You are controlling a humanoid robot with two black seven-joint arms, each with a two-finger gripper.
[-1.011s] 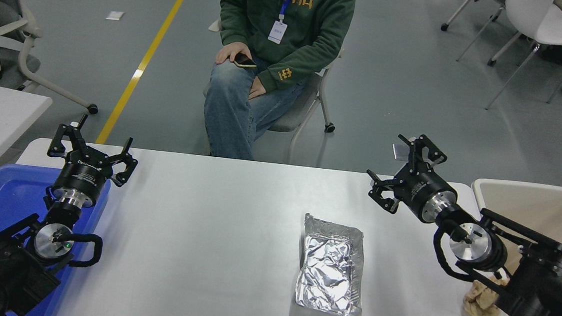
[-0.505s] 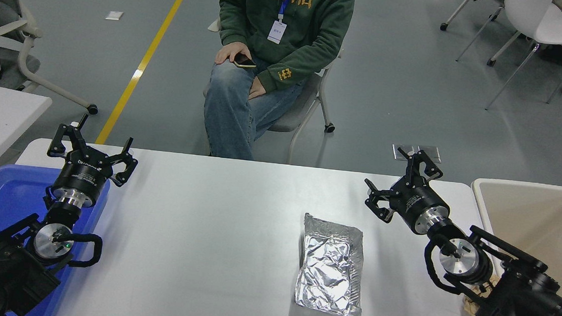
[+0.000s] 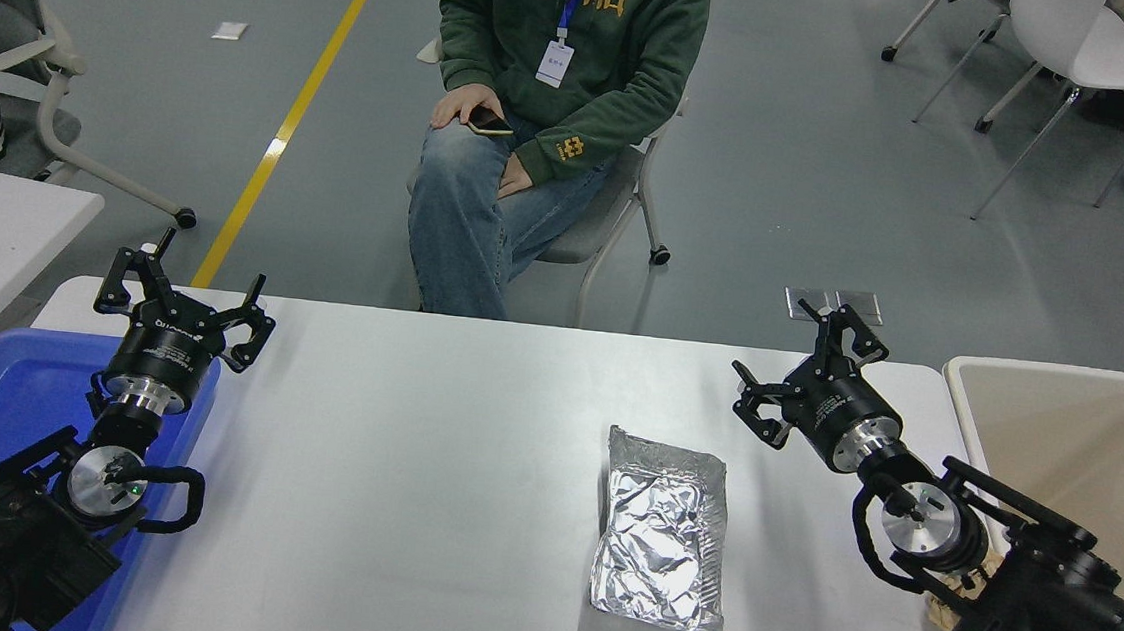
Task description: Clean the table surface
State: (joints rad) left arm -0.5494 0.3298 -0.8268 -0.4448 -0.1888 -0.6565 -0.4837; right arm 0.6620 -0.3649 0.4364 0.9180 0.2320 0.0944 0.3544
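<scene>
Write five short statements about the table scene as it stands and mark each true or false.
1. A foil tray lies on the table. True.
2. The right tool grips the foil tray. False: it is open and empty.
3. The left tool is open, over the blue tray's far edge. True.
4. The beige bin stands at the table's left end. False: it is at the right end.
5. A seated person holds a phone. True.

brown crumpled thing point(image 3: 941, 592) | mostly hidden | under right arm point(image 3: 1032, 583)
</scene>
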